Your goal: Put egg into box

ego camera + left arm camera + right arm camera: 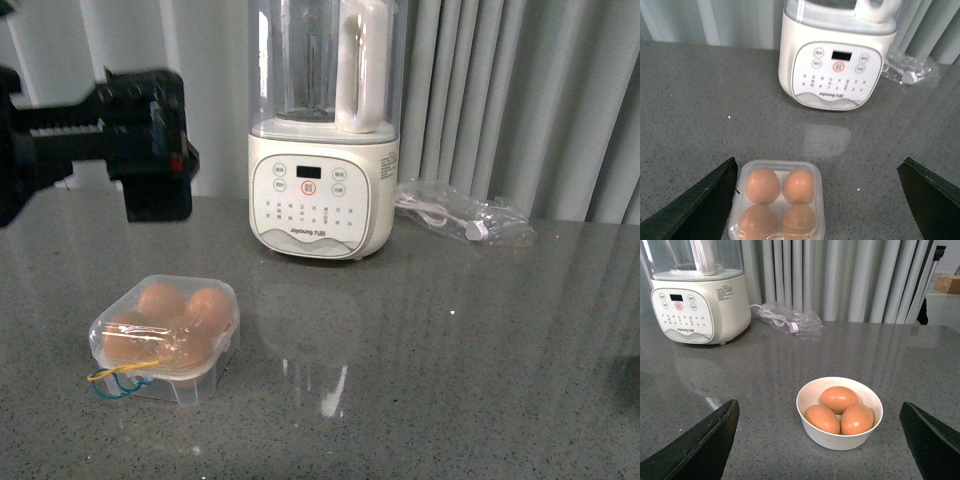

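Observation:
The clear plastic box (200, 385) sits on the grey counter at the front left, its lid down over four orange-brown eggs (160, 300). Yellow and blue bands (120, 381) lie loose at its front corner. In the left wrist view the box (819, 200) lies by one fingertip of my open, empty left gripper (820, 162), which hovers above the counter. In the right wrist view three more eggs (839, 398) lie in a white bowl (840, 441). My right gripper (820, 404) is open and empty, and the bowl lies ahead of it between the jaws.
A tall white blender (320, 200) stands at the back centre, with a clear bag holding a cable (460, 215) to its right. My left arm (150, 150) hangs above the front left. A grey curtain closes the back.

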You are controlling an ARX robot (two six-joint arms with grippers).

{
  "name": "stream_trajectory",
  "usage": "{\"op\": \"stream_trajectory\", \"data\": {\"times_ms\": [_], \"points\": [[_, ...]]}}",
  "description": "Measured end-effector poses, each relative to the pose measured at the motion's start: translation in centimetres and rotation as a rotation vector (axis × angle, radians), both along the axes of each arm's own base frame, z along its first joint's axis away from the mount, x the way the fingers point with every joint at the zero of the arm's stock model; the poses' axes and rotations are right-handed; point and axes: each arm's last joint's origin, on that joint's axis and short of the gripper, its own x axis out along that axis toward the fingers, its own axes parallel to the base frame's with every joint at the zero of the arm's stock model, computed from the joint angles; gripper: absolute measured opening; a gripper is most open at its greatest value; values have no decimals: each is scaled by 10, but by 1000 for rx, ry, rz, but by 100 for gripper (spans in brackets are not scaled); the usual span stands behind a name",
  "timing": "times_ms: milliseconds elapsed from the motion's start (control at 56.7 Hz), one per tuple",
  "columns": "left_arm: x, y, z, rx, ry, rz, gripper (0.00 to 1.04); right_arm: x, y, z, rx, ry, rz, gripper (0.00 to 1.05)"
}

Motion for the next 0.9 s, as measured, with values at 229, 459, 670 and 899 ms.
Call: {"op": "stream_trajectory", "data": {"times_ms": [229,459,670,899], "points": [[-55,29,28,4,-172,125,98,0,0,0,0,0,0,97],[-99,57,29,59,-194,217,98,0,0,0,0,0,0,97],[-114,80,15,69,-151,193,86,0,0,0,0,0,0,97],[-129,85,-33,66,-135,170,31,0,0,0,0,0,0,97]]}}
